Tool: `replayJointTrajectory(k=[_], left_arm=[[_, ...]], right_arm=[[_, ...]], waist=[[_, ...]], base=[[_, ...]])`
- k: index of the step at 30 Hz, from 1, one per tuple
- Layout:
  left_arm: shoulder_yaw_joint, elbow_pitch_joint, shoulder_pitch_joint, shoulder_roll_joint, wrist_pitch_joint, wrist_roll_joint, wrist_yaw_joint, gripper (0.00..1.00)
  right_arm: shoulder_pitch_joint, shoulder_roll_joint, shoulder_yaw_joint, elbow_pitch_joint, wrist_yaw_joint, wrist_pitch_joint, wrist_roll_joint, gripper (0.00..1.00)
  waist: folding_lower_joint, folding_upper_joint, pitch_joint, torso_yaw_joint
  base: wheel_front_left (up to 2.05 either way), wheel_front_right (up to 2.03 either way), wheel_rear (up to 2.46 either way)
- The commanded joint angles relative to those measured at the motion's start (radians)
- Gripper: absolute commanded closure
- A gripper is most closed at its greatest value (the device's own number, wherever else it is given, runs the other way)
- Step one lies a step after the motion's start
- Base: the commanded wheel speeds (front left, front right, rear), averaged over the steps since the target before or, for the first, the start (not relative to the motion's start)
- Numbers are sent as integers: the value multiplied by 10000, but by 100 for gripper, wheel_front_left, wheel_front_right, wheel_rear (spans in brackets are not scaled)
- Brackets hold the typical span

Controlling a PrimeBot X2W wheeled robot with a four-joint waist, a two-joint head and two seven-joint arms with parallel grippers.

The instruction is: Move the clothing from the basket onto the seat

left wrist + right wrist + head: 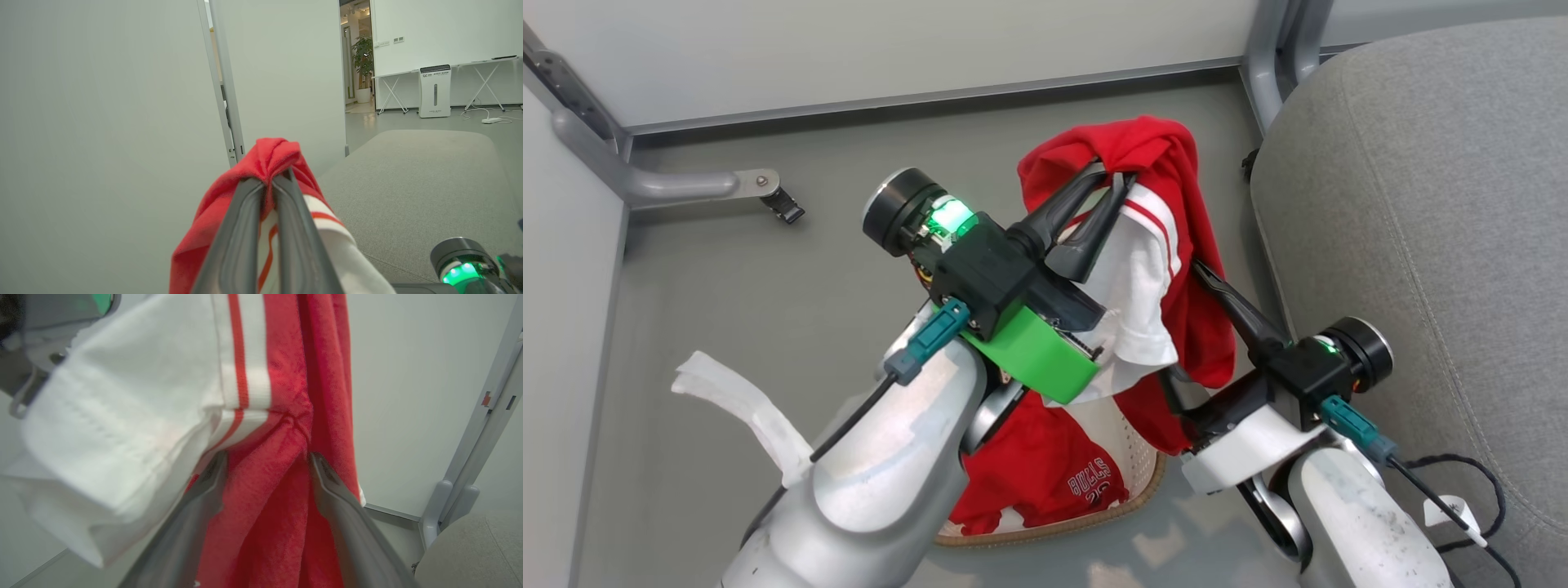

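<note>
A red garment with white sleeve and striped trim [1152, 245] hangs lifted above the basket, bunched at its top in my left gripper [1111, 175], which is shut on it; the pinched fold sits over the fingertips [269, 179]. My right gripper [1199, 276] stands open lower down, its two fingers either side of the hanging red fabric [267, 457]. A second red garment with "BULLS" lettering [1045, 474] lies in the cream perforated basket [1139, 465] below my arms. The grey seat [1421, 204] is just to the right of the lifted garment.
Pale wall panels and a grey metal frame post [1270, 73] close off the back; another frame bar [662, 184] runs at the left. A white strip [735, 400] hangs by my left forearm. A black cable [1462, 490] loops from my right arm, in front of the seat's near part.
</note>
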Motion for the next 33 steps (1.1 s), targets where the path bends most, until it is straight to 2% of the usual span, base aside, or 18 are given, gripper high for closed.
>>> replayJointTrajectory(k=[1,12,13,15,32,33], left_arm=[[-56,-91,-161,-58,-37,-14,-23,100],[-489,-397,-102,-146,-37,-220,-28,100],[-497,-381,-107,-148,-37,-235,-27,100],[-505,-348,-103,-154,-37,-241,-8,100],[-322,-115,-39,-163,-37,-75,43,100],[-314,-112,-37,-164,-37,-52,67,49]], right_arm=[[-195,-36,62,124,-3,-46,53,0],[-865,-36,254,795,-3,-46,390,0],[-889,-38,269,854,-3,-46,483,19],[-923,-38,264,909,-3,-46,663,100],[-755,-37,462,779,-3,-46,891,100],[-752,-37,460,767,-3,-46,893,100]], waist=[[1,0,21,50],[1,0,87,296],[1,0,89,305],[1,0,88,310],[1,0,51,164],[1,0,56,159]], base=[[0,0,0],[0,0,0],[0,0,0],[0,0,0],[0,0,0],[0,0,0]])
